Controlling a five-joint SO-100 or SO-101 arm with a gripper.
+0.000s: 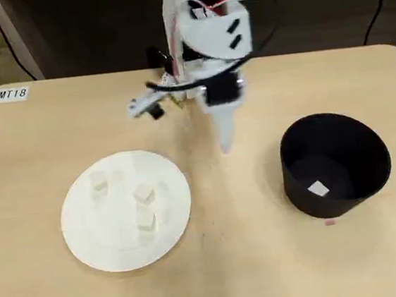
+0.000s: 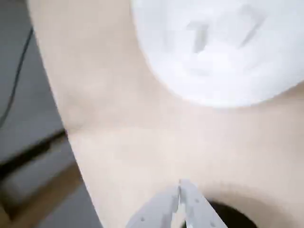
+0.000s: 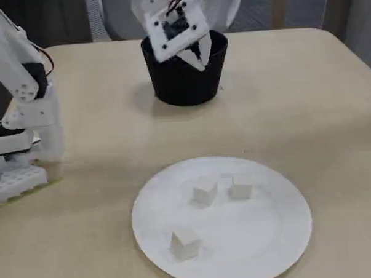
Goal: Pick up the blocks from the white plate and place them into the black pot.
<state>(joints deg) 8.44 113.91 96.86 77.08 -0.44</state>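
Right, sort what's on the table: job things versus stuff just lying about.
Job things:
- three blocks on the white plate
- one block already in the black pot
- gripper, empty, between plate and pot

Just lying about:
- MT18 label at the table corner
- small pink scrap beside the pot

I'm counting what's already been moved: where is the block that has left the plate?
In the overhead view, one block lies on the floor of the black pot, at the table's right side.
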